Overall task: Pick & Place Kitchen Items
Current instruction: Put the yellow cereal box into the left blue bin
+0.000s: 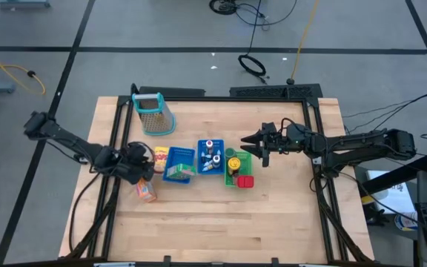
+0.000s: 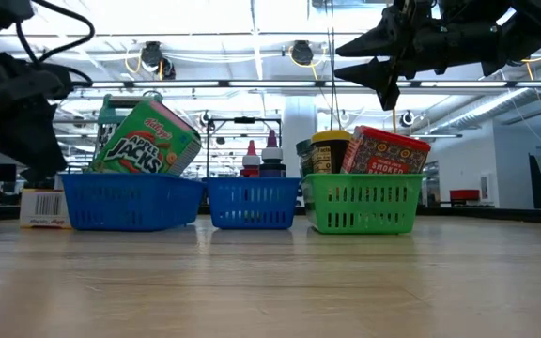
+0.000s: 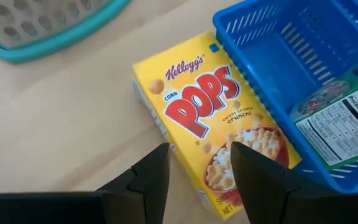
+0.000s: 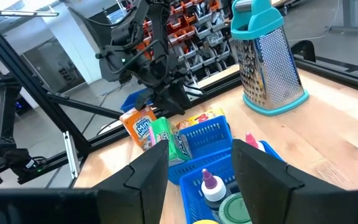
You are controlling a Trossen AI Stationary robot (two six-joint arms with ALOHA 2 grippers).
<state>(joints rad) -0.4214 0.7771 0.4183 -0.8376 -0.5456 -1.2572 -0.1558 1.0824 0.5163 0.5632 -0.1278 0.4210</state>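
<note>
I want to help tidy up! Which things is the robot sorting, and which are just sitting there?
Sorting:
Pops box
orange box
Apple Jacks box
small bottles
jar
red box

Just sitting there:
grater

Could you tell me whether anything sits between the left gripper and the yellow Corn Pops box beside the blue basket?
Nothing visible does. The left gripper hovers with open jaws right over the yellow Corn Pops box, which lies flat on the table against the blue basket.
</note>
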